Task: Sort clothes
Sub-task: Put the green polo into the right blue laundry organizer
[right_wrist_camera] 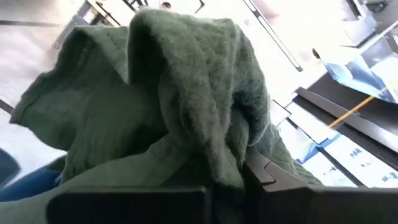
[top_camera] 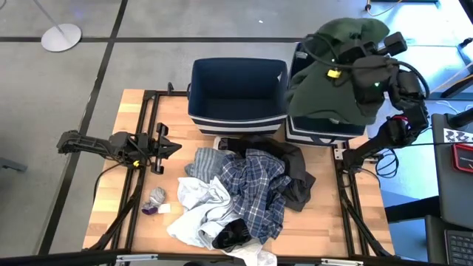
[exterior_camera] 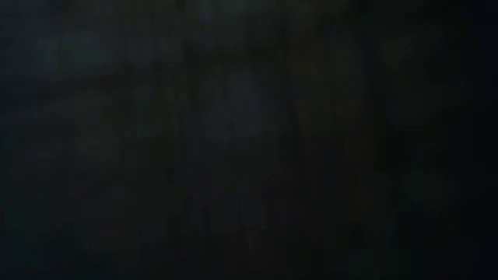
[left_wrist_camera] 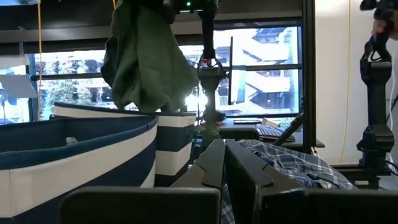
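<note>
On the near part of the desk (top_camera: pixel 111 222) lies the heap of clothes (top_camera: pixel 236 199) yet to be sorted: the blue-white plaid shirt (top_camera: pixel 255 185) on top, white pieces (top_camera: pixel 196 207) toward the left arm's side, a black item (top_camera: pixel 233 234) at the near edge and a dark grey garment (top_camera: pixel 295 174) at the far right of the heap. To the left of the heap, the left gripper (top_camera: pixel 166 146) is held well above the desk with its jaws clenched on nothing. Farther back stand two navy bins: the left bin (top_camera: pixel 238 92) looks empty, and above the right bin (top_camera: pixel 325 129) the right gripper (right_wrist_camera: pixel 249 165) grasps the olive green top (top_camera: pixel 336 70), jaws pinched on a fold. The top hangs straight down from the jaws, its long axis vertical, its lower edge draped over this bin's opening. So the drop seems to need only a release, perhaps after a little lowering.
</note>
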Action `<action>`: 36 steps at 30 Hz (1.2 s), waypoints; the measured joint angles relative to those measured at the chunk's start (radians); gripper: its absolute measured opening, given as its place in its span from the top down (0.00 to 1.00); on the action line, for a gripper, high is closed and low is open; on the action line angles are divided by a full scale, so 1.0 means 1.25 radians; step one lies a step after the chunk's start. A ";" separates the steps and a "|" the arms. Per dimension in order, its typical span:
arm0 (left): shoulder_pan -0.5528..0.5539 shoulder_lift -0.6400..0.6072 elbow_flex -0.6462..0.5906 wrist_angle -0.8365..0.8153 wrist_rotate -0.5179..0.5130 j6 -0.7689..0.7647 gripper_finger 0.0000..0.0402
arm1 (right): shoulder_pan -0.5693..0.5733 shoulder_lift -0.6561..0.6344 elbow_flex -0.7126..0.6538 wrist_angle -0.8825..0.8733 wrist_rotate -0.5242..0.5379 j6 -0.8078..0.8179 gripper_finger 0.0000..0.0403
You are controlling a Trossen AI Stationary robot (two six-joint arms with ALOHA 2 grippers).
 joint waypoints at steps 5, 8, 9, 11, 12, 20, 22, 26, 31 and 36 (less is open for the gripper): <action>0.000 0.000 0.000 0.000 0.000 0.000 0.99 | -0.071 0.000 -0.008 -0.148 -0.103 0.187 0.93; 0.000 0.000 0.000 0.000 0.000 0.001 0.99 | -0.115 0.000 -0.036 -0.234 -0.137 0.293 0.93; 0.000 0.000 0.000 0.000 0.000 0.001 0.99 | -0.129 0.000 -0.047 -0.262 -0.146 0.326 0.93; 0.000 0.000 0.000 0.000 0.000 0.001 0.99 | -0.155 0.000 -0.076 -0.291 -0.166 0.383 0.93; 0.000 0.000 0.000 0.000 0.000 0.001 0.99 | -0.169 -0.002 -0.097 -0.290 -0.176 0.397 0.93; 0.000 0.000 0.000 0.000 0.000 -0.007 0.99 | -0.269 -0.024 -0.271 -0.291 -0.288 0.463 0.93; 0.000 0.000 0.000 0.000 -0.001 -0.009 0.99 | -0.296 -0.027 -0.313 -0.290 -0.322 0.476 0.93; 0.000 0.000 0.000 0.000 0.000 -0.008 0.99 | -0.350 -0.027 -0.387 -0.283 -0.398 0.507 0.93; 0.000 0.000 0.000 -0.001 0.000 -0.008 0.99 | -0.407 -0.027 -0.479 -0.217 -0.522 0.510 0.93; 0.000 0.000 0.000 -0.002 0.000 -0.012 0.99 | -0.451 -0.027 -0.562 -0.150 -0.642 0.510 0.93</action>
